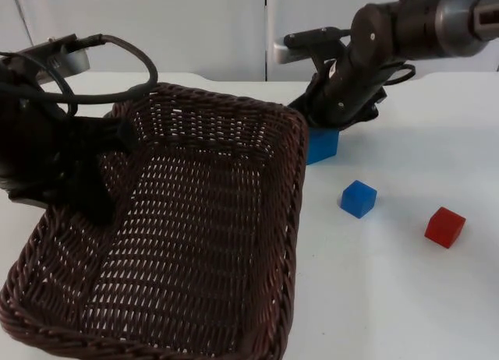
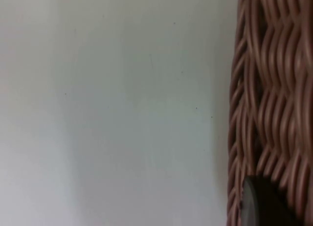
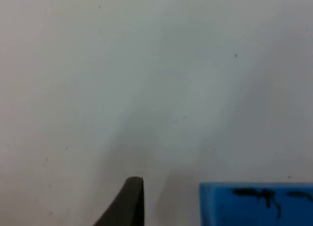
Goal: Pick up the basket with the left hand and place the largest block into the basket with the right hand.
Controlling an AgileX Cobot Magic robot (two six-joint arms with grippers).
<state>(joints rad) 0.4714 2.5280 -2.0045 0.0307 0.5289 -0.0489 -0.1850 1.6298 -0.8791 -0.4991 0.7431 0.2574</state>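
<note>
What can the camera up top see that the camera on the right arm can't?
The top view alone takes in the basket with the left gripper at its rim, the right gripper down at the large blue block, plus a small blue block and a red block. The right wrist view alone brings out dark marks on the large blue block. Both share that block and the white table.

Large blue block (image 1: 323, 145) half hidden behind basket (image 1: 234, 142) rim and right hand (image 1: 327, 114).
</note>
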